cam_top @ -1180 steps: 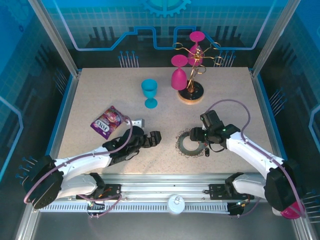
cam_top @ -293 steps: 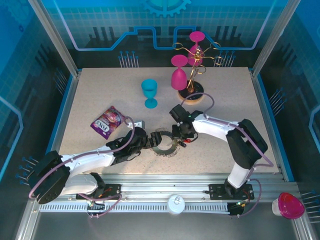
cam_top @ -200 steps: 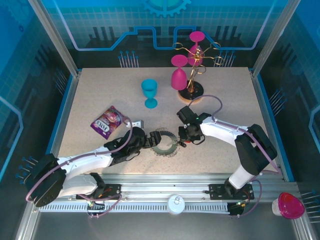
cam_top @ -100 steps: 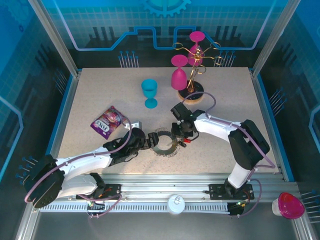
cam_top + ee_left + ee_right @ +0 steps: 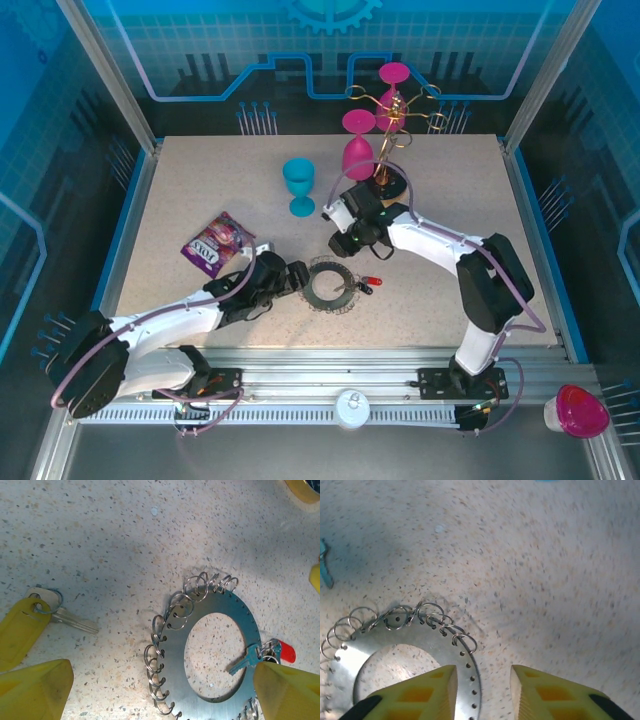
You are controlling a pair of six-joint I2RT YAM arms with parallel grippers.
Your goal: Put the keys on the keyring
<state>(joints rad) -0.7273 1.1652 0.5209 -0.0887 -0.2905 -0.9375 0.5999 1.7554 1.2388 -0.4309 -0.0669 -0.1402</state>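
Speckled tabletop (image 5: 200,190) bears the keyring (image 5: 220,625), a teal red-headed key (image 5: 244,663) at its rim and a yellow-tagged key (image 5: 67,621) lying apart, while the left gripper (image 5: 291,277) and right gripper (image 5: 482,690) hover released, and the purple packet (image 5: 215,243) has print too small to read.
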